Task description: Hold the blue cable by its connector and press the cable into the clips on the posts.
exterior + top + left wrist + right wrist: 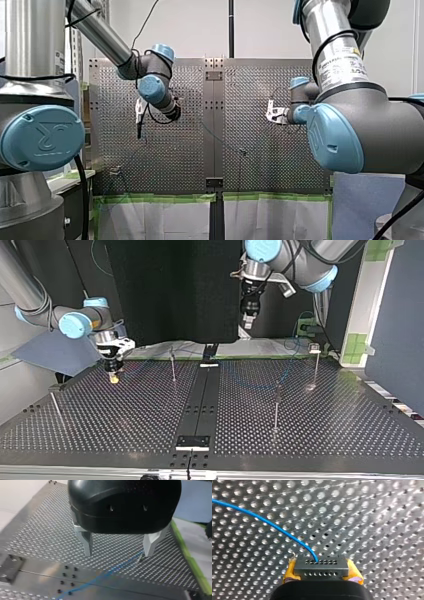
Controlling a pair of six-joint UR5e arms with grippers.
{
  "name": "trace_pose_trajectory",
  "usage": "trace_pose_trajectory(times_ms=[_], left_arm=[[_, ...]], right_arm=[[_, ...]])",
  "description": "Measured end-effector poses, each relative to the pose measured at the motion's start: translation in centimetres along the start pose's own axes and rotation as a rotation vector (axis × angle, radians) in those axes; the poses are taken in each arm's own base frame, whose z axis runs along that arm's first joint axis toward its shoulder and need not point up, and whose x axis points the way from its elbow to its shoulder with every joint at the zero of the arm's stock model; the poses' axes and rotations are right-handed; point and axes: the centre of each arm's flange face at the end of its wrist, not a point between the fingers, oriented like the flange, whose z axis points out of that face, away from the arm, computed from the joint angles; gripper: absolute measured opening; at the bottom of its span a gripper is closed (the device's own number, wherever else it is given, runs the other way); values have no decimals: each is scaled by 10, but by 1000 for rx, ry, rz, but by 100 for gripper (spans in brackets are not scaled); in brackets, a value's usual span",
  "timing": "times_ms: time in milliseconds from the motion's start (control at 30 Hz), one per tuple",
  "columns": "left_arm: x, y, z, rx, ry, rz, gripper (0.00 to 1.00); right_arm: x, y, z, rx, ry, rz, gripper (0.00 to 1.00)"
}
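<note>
My right gripper [322, 573] has yellow pads [290, 570] and is shut on a dark grey connector [321, 565]. The blue cable [262, 520] leaves the connector and curves away over the perforated plate. In the top view this gripper [114, 376] hangs just above the table at the left. My left gripper [118, 553] is open, its metal fingers [87, 543] wide apart with nothing between them. The blue cable [107, 572] runs across the plate below it. The top view shows this left gripper [248, 319] high above the table's far edge. Thin posts [172, 362] [276, 405] stand on the table.
Two more posts [315, 365] [55, 407] stand near the table's sides. A dark centre strip [200, 405] divides the two perforated plates. Green tape edges the far side, and a blue sheet [55, 352] lies beyond the table at the top view's left.
</note>
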Motion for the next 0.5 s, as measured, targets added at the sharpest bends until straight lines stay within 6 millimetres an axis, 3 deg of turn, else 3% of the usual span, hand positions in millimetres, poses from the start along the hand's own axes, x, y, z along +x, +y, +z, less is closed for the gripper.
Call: trace_pose_trajectory(times_ms=[167, 333, 500], left_arm=[[4, 2, -2, -26, 16, 26, 100], [-7, 5, -8, -49, -18, 11, 100], [-8, 4, -8, -62, -38, -8, 100]], right_arm=[[20, -2, 1, 0, 10, -18, 0], [40, -4, -3, -4, 20, -20, 0], [46, -5, -6, -11, 18, -18, 0]])
